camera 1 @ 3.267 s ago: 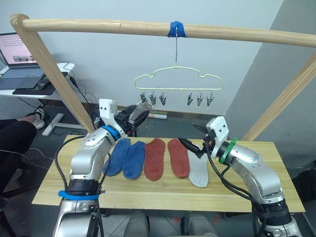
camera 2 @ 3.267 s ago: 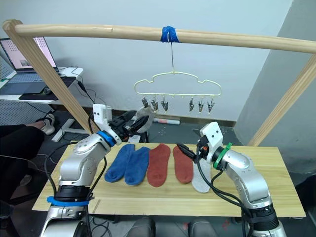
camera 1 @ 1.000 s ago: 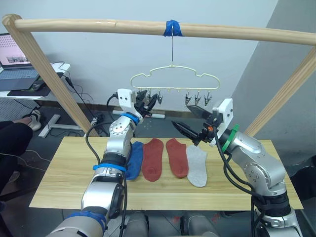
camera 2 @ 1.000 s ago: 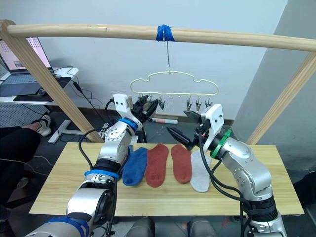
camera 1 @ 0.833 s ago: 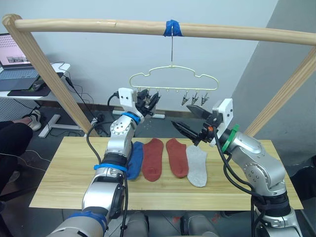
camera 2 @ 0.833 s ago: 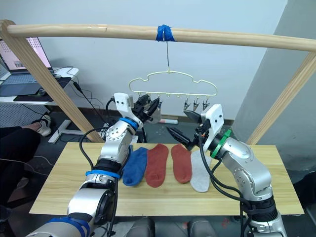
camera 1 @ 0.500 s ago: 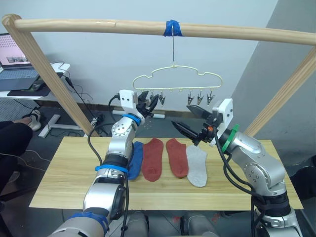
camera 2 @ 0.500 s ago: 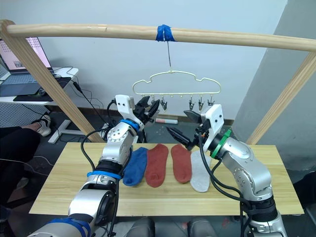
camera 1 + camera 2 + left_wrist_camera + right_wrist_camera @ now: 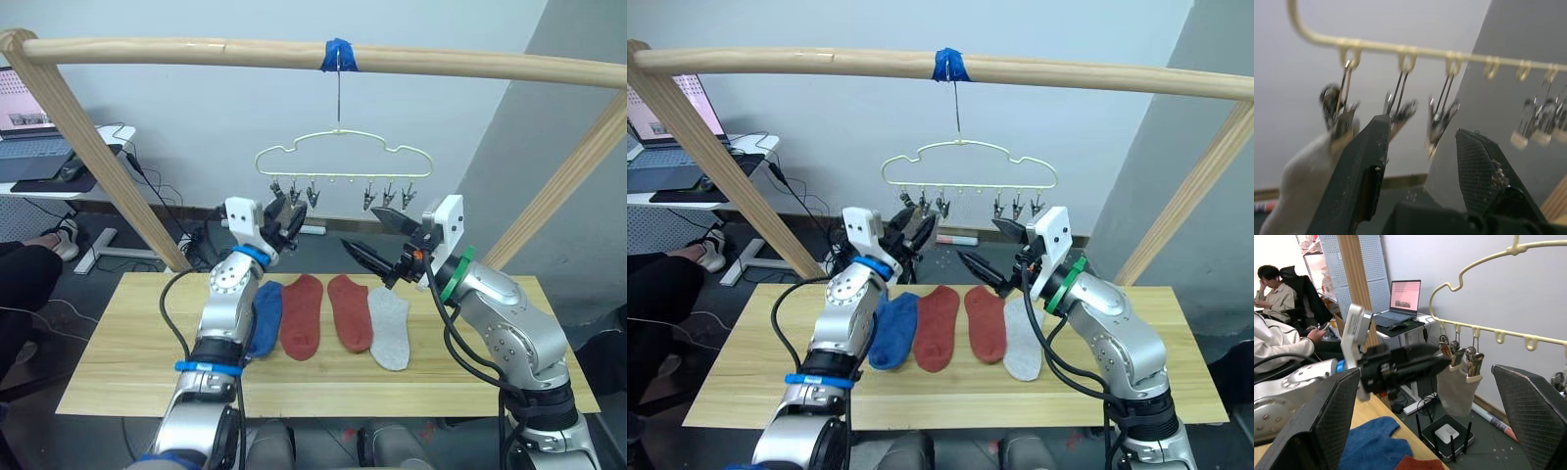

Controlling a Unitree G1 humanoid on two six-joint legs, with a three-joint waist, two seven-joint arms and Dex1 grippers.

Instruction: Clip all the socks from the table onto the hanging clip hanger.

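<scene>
Overhead, from the head camera, the clip hanger [image 9: 339,157] hangs by its hook from the taped wooden pole [image 9: 294,54], and the left gripper [image 9: 277,217] sits just below its leftmost clips with nothing between its fingers. The right gripper [image 9: 375,238] is raised over the table [image 9: 118,362], its two fingers spread wide and empty. On the tabletop lie a blue sock [image 9: 263,315], two rust-red socks [image 9: 299,313] and one light grey sock [image 9: 390,329], side by side; a second blue one is probably hidden behind the left forearm.

Through the left wrist camera, the open black fingers [image 9: 1359,171] frame the first three clips [image 9: 1400,105], and a grey sock [image 9: 1300,188] appears to hang from the end clip, though the shot is soft.

From the right wrist camera, that grey sock [image 9: 1453,389] dangles from the clips at the hanger's end, with the left gripper just beside it.

So one sock looks clipped and the step in hand seems to be letting go of it. Next, I judge, a gripper must go down to the table for another sock and bring its cuff to a free clip.
</scene>
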